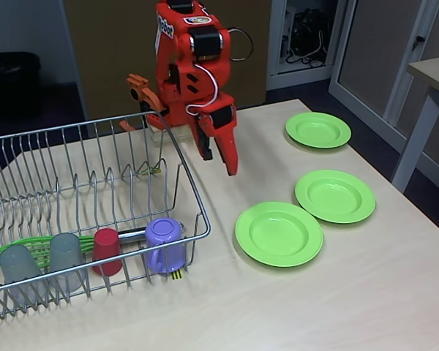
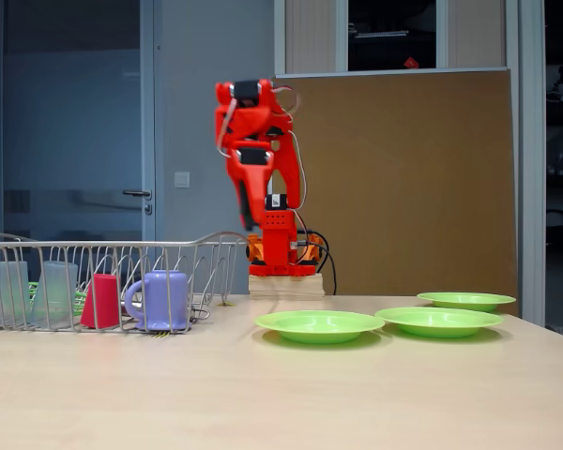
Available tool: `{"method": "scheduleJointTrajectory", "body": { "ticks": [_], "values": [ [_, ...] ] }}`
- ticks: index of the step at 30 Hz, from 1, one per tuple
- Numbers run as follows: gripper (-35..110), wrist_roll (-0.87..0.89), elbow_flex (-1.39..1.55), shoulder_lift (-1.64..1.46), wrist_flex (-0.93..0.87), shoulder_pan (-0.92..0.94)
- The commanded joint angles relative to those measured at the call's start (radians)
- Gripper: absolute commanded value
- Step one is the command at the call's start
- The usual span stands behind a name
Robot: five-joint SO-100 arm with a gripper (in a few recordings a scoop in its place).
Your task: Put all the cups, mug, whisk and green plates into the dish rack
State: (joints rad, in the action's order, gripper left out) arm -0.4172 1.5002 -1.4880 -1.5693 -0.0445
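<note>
While folded upright, the arm [image 1: 190,66] points its partly open, empty gripper [image 1: 221,157] downward.

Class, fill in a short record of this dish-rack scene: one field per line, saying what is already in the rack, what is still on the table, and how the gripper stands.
in rack: two grey tumblers, red cup, purple mug, whisk, all inside the dish rack
on table: three green plates, lying flat to the right of the rack in both fixed views
gripper: points down, above the table between rack and plates, holding nothing
gripper jaws: partly open
left to do: the plates
</note>
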Motion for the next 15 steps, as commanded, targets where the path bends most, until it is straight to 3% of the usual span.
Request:
{"method": "scheduleJointTrajectory", "body": {
  "ticks": [1,15],
  "values": [
    [33,0.144,0.107,-0.048,0.087,-0.092],
    [34,0.371,0.272,0.224,0.483,-0.270]
  ]
}}
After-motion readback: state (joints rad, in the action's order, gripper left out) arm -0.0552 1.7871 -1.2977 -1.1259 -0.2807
